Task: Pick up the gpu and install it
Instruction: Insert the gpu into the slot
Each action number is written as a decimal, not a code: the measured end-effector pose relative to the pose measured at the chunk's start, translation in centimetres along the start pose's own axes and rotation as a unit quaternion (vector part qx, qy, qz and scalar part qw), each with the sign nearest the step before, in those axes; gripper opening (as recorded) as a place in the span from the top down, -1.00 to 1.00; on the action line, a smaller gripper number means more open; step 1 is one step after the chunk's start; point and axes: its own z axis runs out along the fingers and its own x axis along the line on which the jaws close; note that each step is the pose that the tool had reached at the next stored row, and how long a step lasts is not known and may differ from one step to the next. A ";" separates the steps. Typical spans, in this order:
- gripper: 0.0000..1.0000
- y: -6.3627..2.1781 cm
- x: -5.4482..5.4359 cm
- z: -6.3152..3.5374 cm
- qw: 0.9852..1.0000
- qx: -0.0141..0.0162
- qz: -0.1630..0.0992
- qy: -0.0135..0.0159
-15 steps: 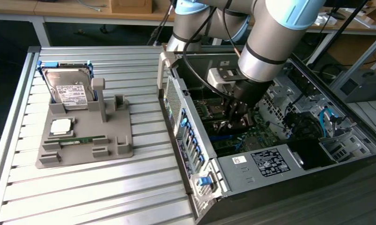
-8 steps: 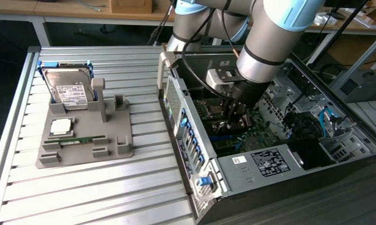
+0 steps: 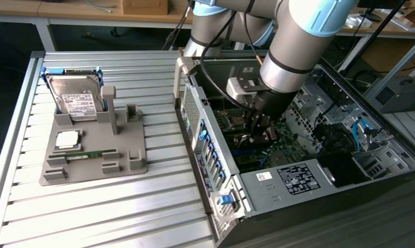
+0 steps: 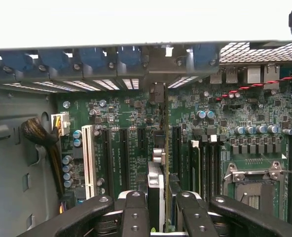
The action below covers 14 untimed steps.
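A: Arm is down inside the open PC case (image 3: pixel 214 170). Gripper (image 3: pixel 257 135) sits low over the motherboard (image 3: pixel 279 155), well apart from the grey parts tray (image 3: pixel 90 165) on the slatted table (image 3: pixel 124 217).

B: Tray contents?

A: Hard drive (image 3: pixel 78 101) upright at the back, a CPU (image 3: pixel 67 138) lying flat, a green RAM stick (image 3: pixel 83 153) in front of it. No card on the tray that I can make out.

B: So where's the gpu?

A: In the wrist view, the gpu (image 4: pixel 158 190) stands edge-on between the fingers (image 4: pixel 135 215), running away from the camera toward the rear slot brackets (image 4: pixel 111 59). Jaws are part-closed and pinching the card from both faces.

B: Seated yet?

A: Cannot tell. Its lower edge is hidden. It lines up with the gap between the long black slots (image 4: pixel 124 148), beside the white slot (image 4: pixel 88 160), and its far end reaches toward the rear opening.

B: Step in hand, then?

A: My read: pickup is done, this is the install, card held over or at its slot.

B: What does the move call for?

A: A straight, square press along the slot line, card kept upright, bracket end meeting the rear opening. Any tilt and the edge connector would likely bind or miss. The capacitors (image 4: pixel 77 134) and cable bundle (image 4: pixel 42 136) are off to one side, not in the way.
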 end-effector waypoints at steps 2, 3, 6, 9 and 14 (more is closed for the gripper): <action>0.47 0.02 -0.1 0.11 1.000 0.000 0.000 0.000; 0.47 0.02 -0.1 0.14 1.000 0.000 0.000 0.000; 0.47 0.08 -0.1 0.21 1.000 0.000 0.000 0.000; 0.47 0.19 -0.1 0.30 1.000 0.000 0.000 0.000; 0.47 0.26 -0.1 0.44 1.000 0.000 0.000 0.000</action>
